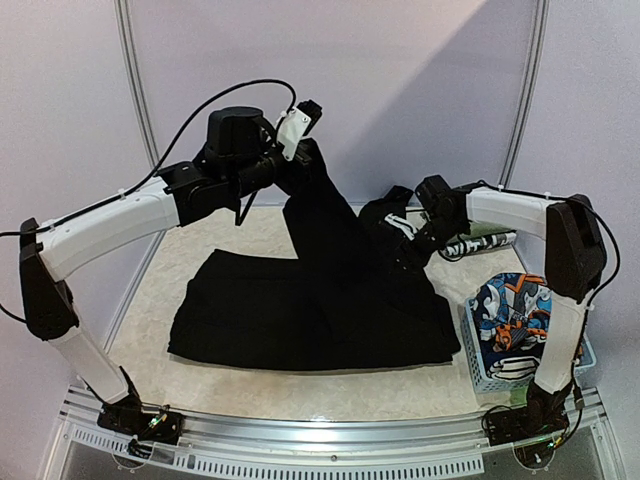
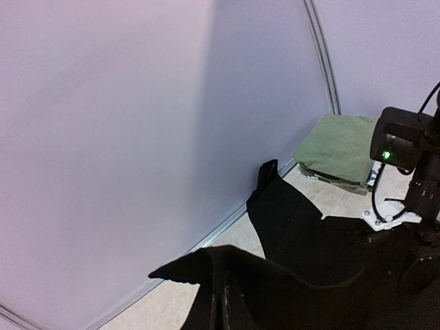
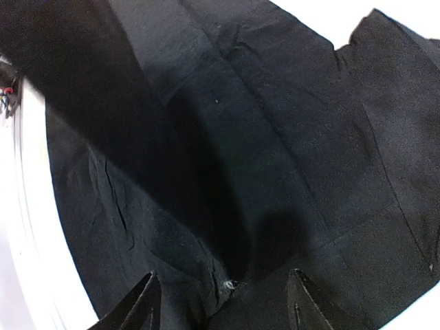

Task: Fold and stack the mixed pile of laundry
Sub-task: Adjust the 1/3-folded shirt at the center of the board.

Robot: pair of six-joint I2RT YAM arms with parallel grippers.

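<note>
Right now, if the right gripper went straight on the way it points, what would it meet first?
The black garment. The right gripper points down at it with its jaws open, and dark cloth fills the whole right wrist view ahead. How much gap remains is hard to judge.

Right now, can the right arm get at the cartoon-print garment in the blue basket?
Probably yes: the right gripper hangs open over the black garment, and the cartoon-print garment lies uncovered atop the basket near that arm's base.
</note>
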